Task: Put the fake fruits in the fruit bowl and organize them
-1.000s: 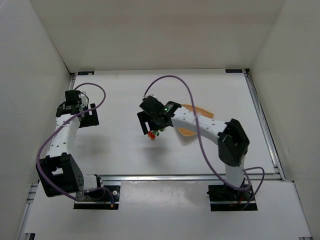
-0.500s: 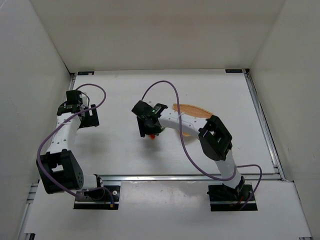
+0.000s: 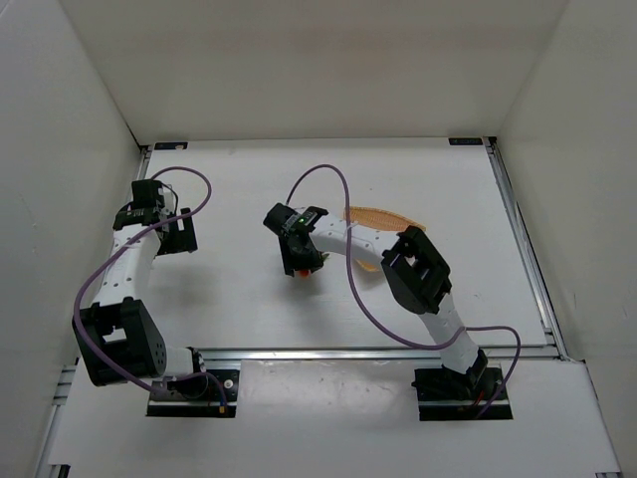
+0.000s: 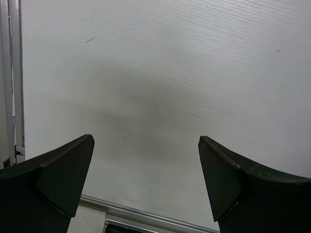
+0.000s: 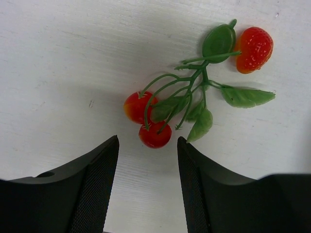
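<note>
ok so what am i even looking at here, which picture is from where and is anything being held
Two robot arms are bolted to a white table. The wide picture looks down from above and behind them: left arm, right arm. The other two come from wrist cameras; the dark wedges are each arm's own end effector. The left end effector is open over the table. The right end effector is open, tips flanking a cherry on a fake fruit sprig, nothing gripped. A wicker basket lies partly behind the right arm.
</note>
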